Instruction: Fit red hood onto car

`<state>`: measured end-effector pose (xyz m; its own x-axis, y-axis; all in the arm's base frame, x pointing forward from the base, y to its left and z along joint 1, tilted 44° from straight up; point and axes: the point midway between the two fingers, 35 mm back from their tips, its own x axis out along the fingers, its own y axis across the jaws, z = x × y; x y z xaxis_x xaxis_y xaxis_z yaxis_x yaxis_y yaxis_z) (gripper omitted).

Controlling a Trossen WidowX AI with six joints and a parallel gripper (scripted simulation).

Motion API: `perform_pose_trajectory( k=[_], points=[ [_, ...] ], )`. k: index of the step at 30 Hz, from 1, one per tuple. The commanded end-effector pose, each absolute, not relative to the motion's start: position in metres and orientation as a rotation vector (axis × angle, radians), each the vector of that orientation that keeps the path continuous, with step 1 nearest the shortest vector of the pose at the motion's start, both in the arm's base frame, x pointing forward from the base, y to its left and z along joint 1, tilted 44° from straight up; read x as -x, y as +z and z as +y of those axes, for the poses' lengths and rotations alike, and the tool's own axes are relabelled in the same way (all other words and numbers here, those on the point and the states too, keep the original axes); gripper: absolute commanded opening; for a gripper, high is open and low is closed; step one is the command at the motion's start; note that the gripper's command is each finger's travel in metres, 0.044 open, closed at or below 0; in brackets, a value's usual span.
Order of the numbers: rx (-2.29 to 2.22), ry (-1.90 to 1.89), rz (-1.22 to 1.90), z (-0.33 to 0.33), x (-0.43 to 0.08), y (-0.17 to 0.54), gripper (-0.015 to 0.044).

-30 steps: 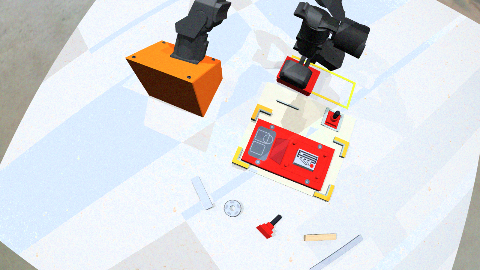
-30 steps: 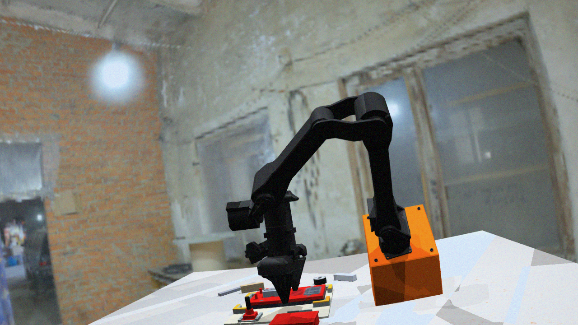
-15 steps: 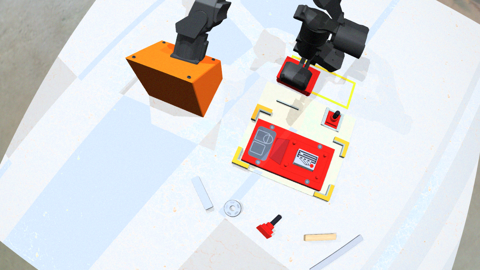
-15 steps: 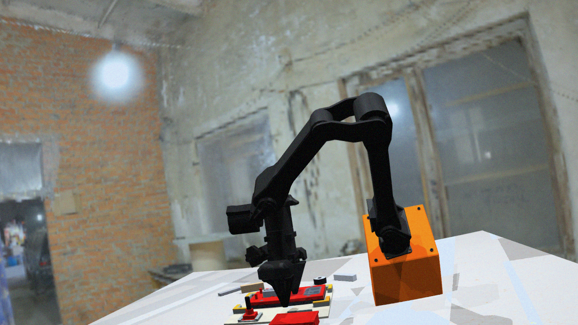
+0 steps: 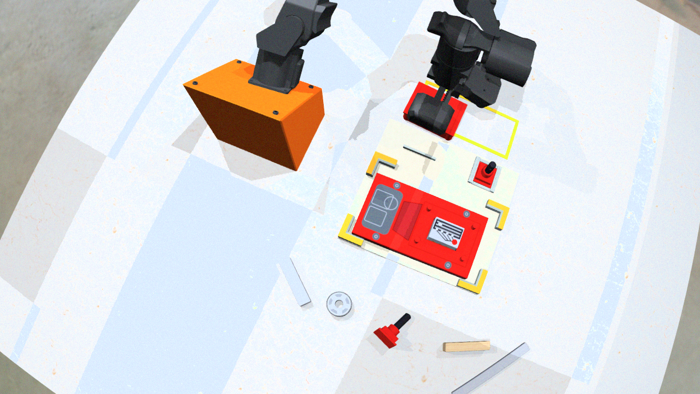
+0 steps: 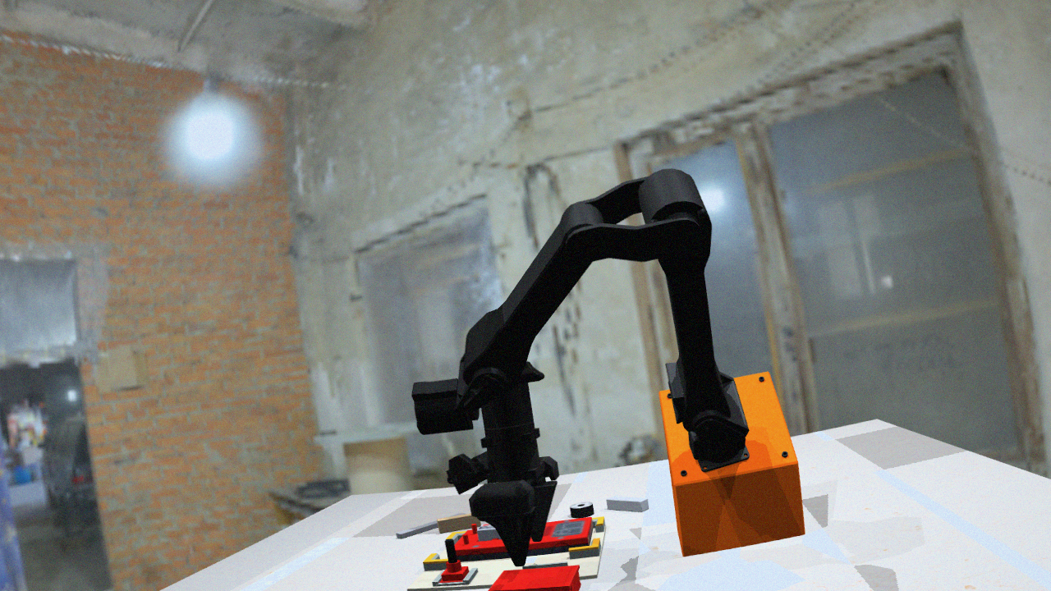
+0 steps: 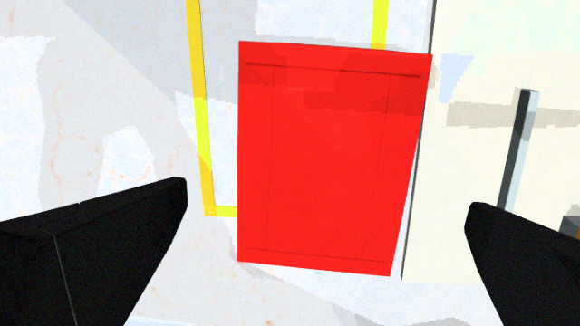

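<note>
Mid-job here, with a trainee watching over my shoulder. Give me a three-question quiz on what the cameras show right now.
1. True or false: the end effector is shut on the hood.
2. Where does the hood lie? A) on the chassis B) on the table, partly inside the yellow outline C) on the orange base
3. Fill in: the engine sits on the ____.

Key: 1. False: the fingers stand wide open either side of the hood, gripping nothing. 2. B. 3. chassis.
</note>
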<state>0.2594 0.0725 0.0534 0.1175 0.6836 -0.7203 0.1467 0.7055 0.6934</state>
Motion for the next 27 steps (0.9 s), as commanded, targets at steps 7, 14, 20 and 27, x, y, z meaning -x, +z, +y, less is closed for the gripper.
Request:
perform_pose_trajectory(
  k=[7, 14, 20, 27],
  points=[
    [-0.740, 0.445, 1.438, 0.077, -0.259, 0.047, 0.0440],
    [-0.740, 0.446, 1.437, 0.080, -0.259, 0.044, 0.0440],
    [-0.741, 0.446, 1.437, 0.083, -0.260, 0.042, 0.0440],
    [-0.741, 0.447, 1.437, 0.086, -0.260, 0.039, 0.0440]
  ],
)
